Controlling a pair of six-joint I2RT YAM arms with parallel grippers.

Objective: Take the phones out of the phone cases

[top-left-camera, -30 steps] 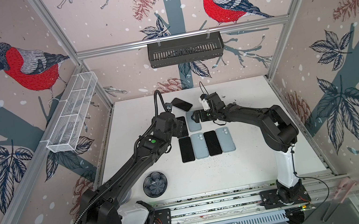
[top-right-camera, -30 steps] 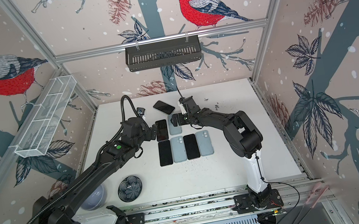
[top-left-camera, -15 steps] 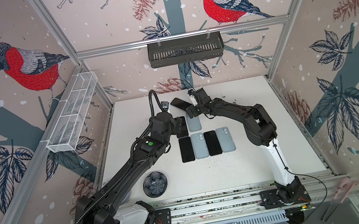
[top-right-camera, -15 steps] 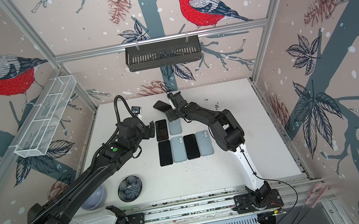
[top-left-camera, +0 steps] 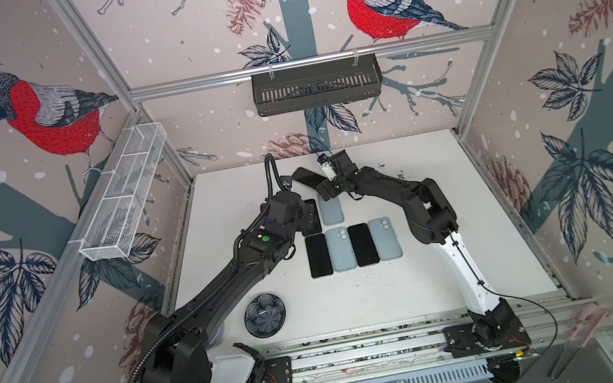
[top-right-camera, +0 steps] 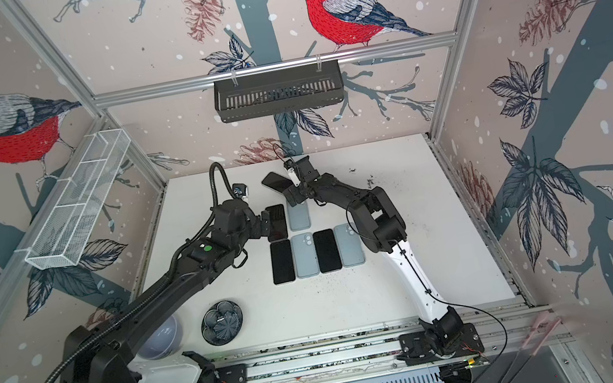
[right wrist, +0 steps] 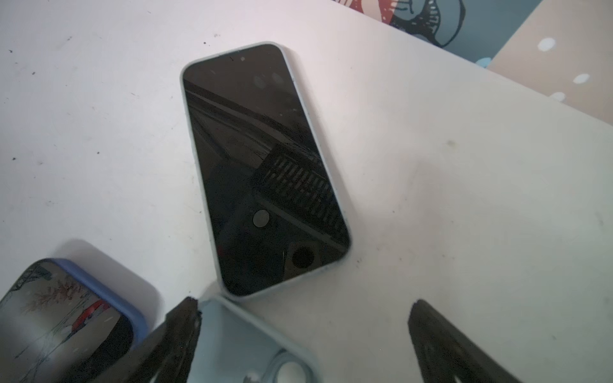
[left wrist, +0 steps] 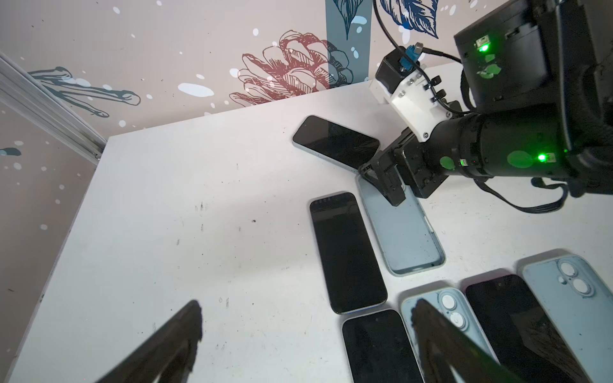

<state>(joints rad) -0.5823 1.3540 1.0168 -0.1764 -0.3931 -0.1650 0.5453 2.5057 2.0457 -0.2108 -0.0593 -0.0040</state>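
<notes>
The phone in its pale blue phone case point(right wrist: 265, 165) lies screen up and askew at the back of the white table point(top-left-camera: 443, 186), seen in both top views point(top-left-camera: 307, 177) point(top-right-camera: 276, 180). My right gripper point(right wrist: 303, 315) point(top-left-camera: 324, 193) is open, its fingertips just short of the phone's near end; one finger point(right wrist: 180, 328) hangs over the corner of an empty pale blue case point(right wrist: 238, 345) point(top-left-camera: 331, 211). My left gripper point(left wrist: 306, 315) point(top-left-camera: 311, 217) is open and empty, above a bare black phone point(left wrist: 348, 252) beside that empty case.
A row of two black phones and two pale blue cases point(top-left-camera: 352, 247) lies nearer the front. A dark patterned dish point(top-left-camera: 265, 315) sits front left. A white mesh basket point(top-left-camera: 124, 197) hangs on the left wall and a black basket point(top-left-camera: 316, 85) on the back wall.
My right arm has swung left and towards the back, carrying its open gripper from above the empty case to the cased phone's near end. The left gripper has shifted only slightly.
</notes>
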